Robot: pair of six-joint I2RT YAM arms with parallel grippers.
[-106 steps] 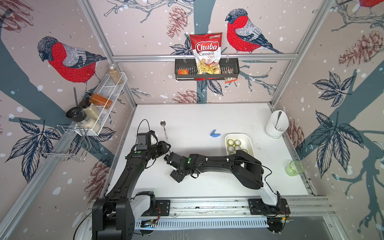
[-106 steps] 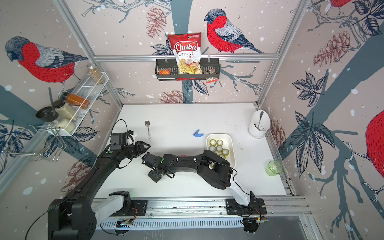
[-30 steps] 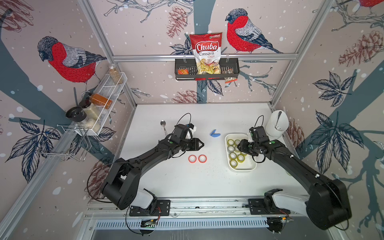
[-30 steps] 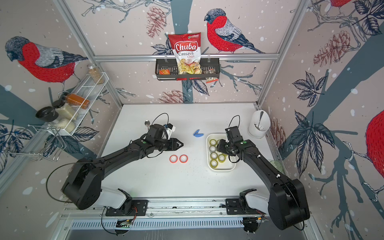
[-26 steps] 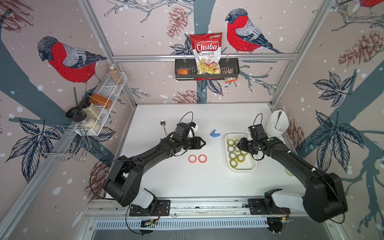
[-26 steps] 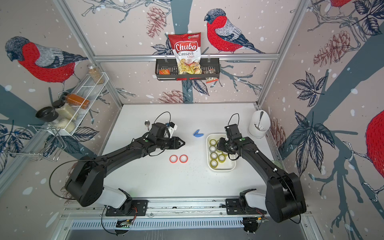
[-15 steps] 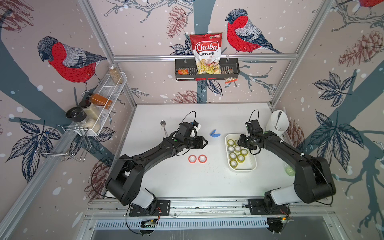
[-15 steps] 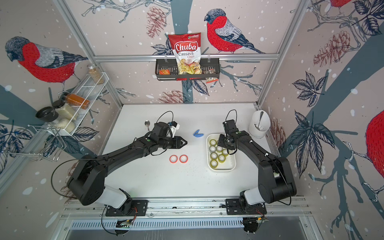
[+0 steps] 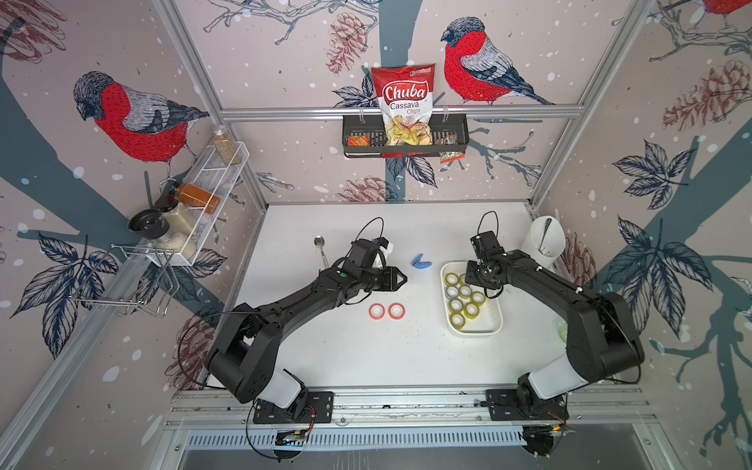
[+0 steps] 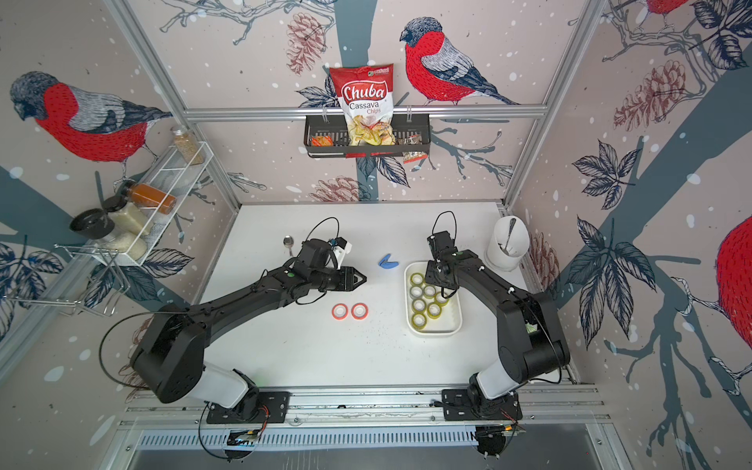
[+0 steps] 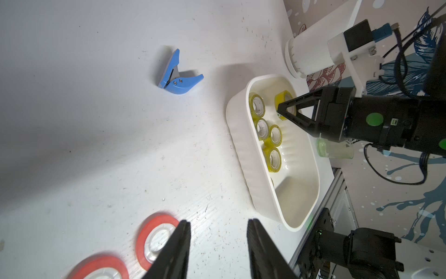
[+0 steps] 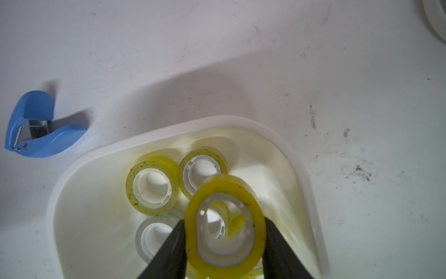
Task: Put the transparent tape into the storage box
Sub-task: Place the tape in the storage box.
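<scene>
The right tool [image 12: 223,221], clamped on a transparent tape roll [image 12: 225,183], has edged to the storage box's [image 12: 149,139] far end, so release looks next; the left tool [image 11: 217,221] is apart and empty beside the box.

The left arm [image 9: 293,301] is stretching forward and inward from its base, with its wrist slanting downward. The left gripper [image 11: 218,223] is pointing toward the right arm, its jaws standing apart with nothing between them. The right arm [image 9: 545,285] is stretching forward with its elbow bent, the wrist angling inward and tipping downward. The right gripper [image 12: 224,222] is pinching a transparent tape roll [image 12: 224,183] across its outer rim, one finger pressing on either side.
</scene>
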